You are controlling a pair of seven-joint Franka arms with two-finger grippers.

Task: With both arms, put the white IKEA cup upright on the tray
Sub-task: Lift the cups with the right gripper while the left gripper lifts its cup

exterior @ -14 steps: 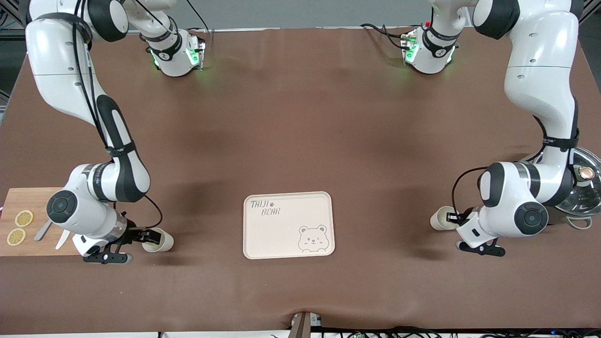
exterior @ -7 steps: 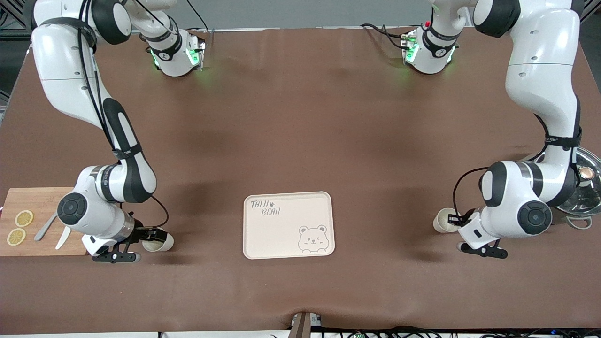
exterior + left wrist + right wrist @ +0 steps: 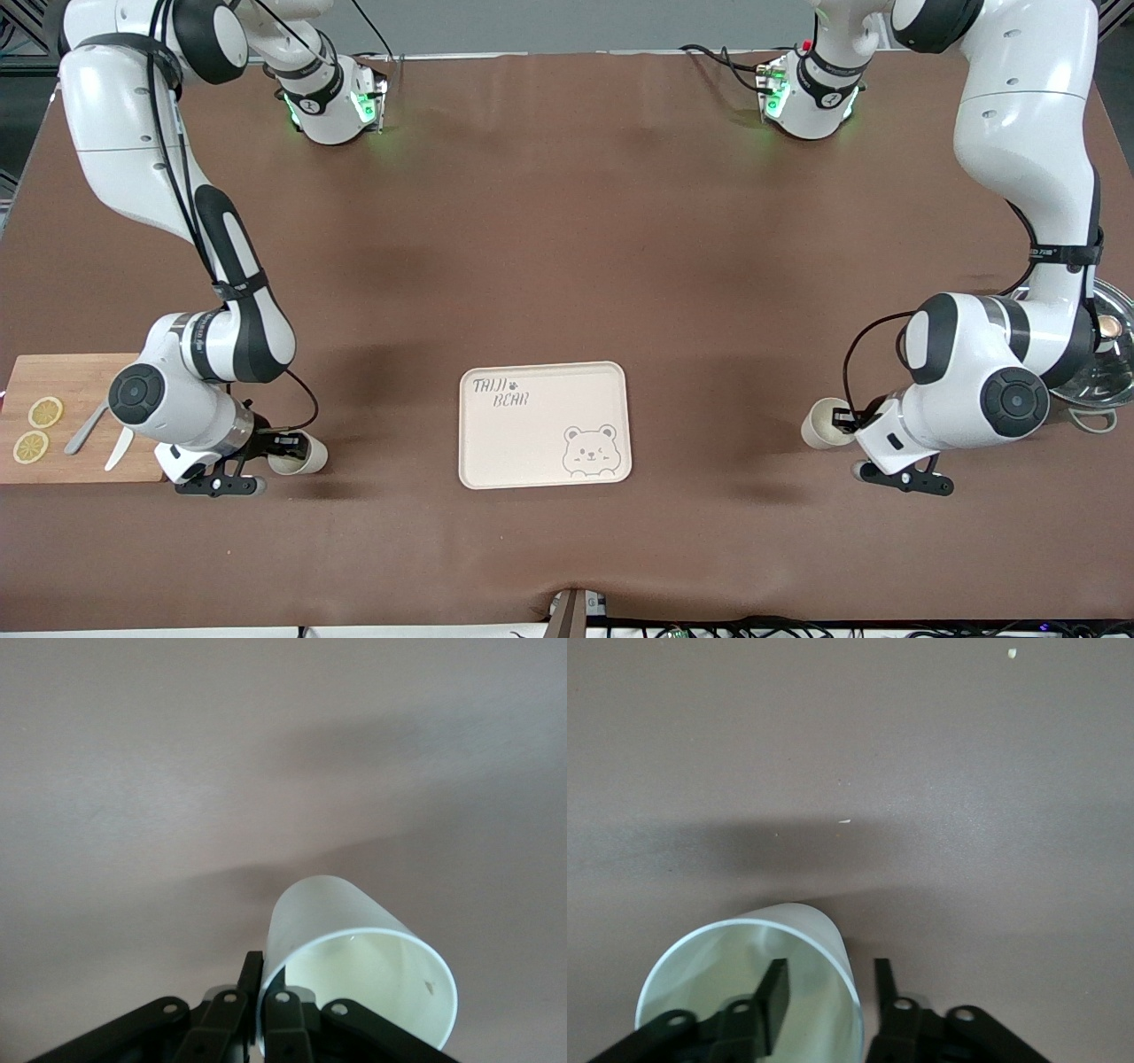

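Of two white cups, one lies on its side on the brown table and my left gripper holds the other above it. At the right arm's end, one cup (image 3: 306, 455) (image 3: 726, 970) has my right gripper (image 3: 282, 441) (image 3: 829, 970) at its mouth. One finger is inside, the other outside, and both stand apart from the wall, so the gripper is open. At the left arm's end, my left gripper (image 3: 849, 422) (image 3: 264, 979) is shut on the rim wall of the other cup (image 3: 819, 425) (image 3: 328, 908). The cream bear-print tray (image 3: 523, 443) lies between the two cups and holds nothing.
A wooden cutting board (image 3: 62, 390) with lemon slices (image 3: 44, 412) and a knife (image 3: 118, 450) lies at the right arm's end, beside the right wrist. A metal pot lid (image 3: 1103, 354) sits beside the left arm's wrist.
The right gripper has slid onto its cup's rim and its fingers have drawn closer together. The left gripper has shifted its cup slightly toward the tray.
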